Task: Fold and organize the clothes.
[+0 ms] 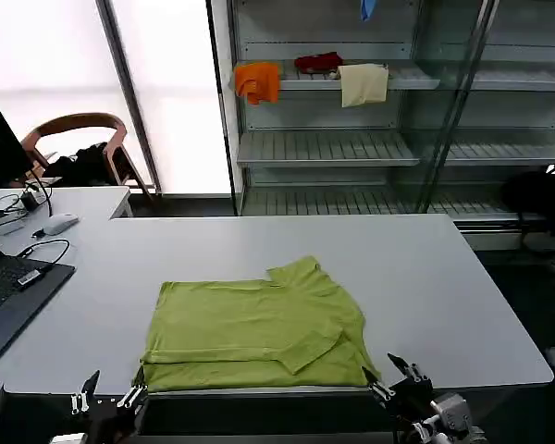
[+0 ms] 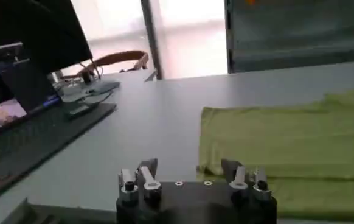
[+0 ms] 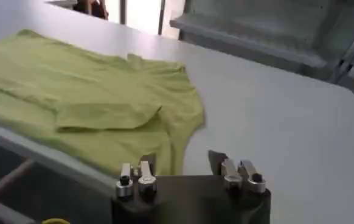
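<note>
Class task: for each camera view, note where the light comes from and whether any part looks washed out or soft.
Head view: bright panels behind wash out white; the lime-green thin-fabric T-shirt is evenly lit on the grey table. Left wrist view: window glare up top, background chair soft. Right wrist view: even light, faint shadows under the shirt's folds.

The left gripper (image 1: 109, 393) sits low at the near left, fingers spread apart and pointing forward, with nothing between them. The right gripper (image 1: 394, 377) sits low at the near right, level with its partner and well apart from it, fingers likewise spread and holding nothing.
</note>
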